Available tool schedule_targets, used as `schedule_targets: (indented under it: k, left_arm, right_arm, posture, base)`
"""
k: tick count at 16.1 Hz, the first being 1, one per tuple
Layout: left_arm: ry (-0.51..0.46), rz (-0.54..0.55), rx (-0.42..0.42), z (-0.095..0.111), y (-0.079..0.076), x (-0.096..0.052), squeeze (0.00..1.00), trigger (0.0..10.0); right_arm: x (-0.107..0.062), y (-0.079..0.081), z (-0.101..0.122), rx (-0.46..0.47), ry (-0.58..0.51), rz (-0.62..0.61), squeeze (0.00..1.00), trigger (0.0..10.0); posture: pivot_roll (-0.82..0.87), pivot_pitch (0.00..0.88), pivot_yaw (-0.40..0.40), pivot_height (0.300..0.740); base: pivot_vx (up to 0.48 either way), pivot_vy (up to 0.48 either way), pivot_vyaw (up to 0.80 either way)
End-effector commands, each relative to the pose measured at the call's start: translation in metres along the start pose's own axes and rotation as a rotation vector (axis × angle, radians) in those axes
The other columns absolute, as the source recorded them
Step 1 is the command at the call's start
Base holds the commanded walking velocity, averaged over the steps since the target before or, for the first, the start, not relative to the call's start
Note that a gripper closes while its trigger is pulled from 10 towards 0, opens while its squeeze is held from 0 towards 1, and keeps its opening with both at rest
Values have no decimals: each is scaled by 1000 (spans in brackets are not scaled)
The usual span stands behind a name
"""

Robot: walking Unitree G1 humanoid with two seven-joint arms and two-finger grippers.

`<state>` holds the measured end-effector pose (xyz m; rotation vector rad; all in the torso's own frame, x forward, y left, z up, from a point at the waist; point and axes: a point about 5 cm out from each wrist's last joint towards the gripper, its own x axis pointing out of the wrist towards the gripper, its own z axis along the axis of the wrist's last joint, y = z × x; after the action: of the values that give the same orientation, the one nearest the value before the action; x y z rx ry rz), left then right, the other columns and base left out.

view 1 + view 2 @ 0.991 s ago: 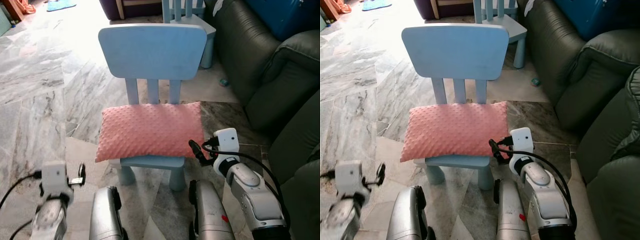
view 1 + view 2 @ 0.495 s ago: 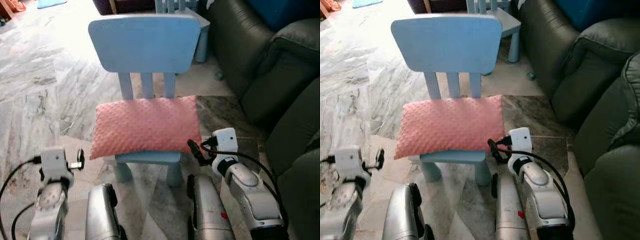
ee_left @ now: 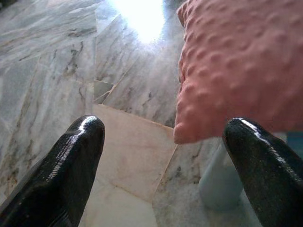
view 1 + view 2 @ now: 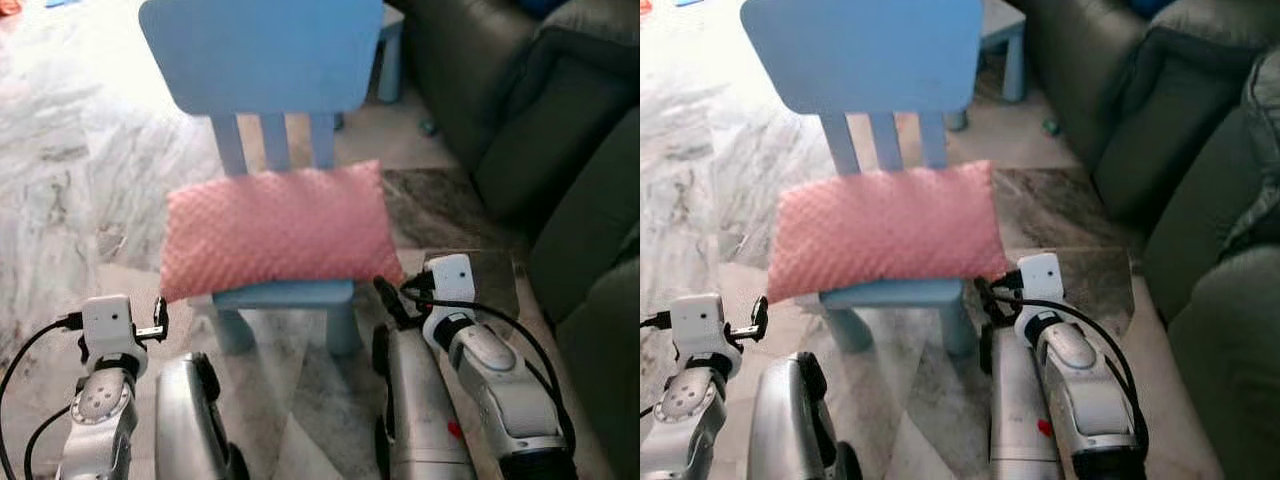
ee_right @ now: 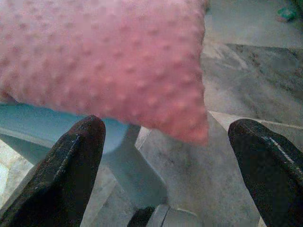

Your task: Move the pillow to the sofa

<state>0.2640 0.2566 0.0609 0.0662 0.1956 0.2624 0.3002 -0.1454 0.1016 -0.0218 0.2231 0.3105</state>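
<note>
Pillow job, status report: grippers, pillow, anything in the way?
Left gripper, right gripper open, each at a near corner. Pink pillow flat on blue chair, ungrasped. Dark sofa to the right.

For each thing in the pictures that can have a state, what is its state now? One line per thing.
Pink dotted fabric pillow: lying flat on the chair seat, not gripped.
Light blue plastic child's chair: upright on the marble floor.
Left gripper: jaws open, near the pillow corner.
Right gripper: jaws open, below the pillow corner.

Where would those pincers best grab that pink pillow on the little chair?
Probably by its two front corners, coming from the robot's side. The pink pillow lies flat on the blue chair, its corners overhanging the seat, and the open left pincer and right pincer each already face one.
</note>
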Motion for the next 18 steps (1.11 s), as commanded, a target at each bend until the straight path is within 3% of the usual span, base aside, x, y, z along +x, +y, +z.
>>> schedule_targets:
  k: [1,6,8,9,13,18]
  left_arm:
    - [-5,39,14,1,15,2,0,10000]
    - [-85,39,-5,32,21,29,0,10000]
    - [-80,23,-137,43,17,44,0,10000]
    - [-57,-9,-201,46,11,52,0,10000]
    - [-53,-79,-219,58,-11,68,0,10000]
    - [-23,-138,-283,61,-34,76,0,10000]
  right_arm:
    - [2,0,2,10,-15,-6,0,10000]
    - [13,-14,38,22,-122,-53,0,10000]
    - [17,-14,54,44,-144,-40,0,10000]
    - [20,-13,58,63,-143,-20,0,10000]
    - [31,-10,66,110,-119,40,0,10000]
    - [32,-7,71,86,-114,75,0,10000]
  posture:
    - [-172,273,57,429]
    - [-181,283,55,429]
    - [-198,291,44,429]
    - [-204,295,40,429]
    - [-221,307,31,429]
    - [-237,314,22,429]
  base:
    - [0,0,0]
    - [0,0,0]
    - [0,0,0]
    - [0,0,0]
    - [0,0,0]
    - [0,0,0]
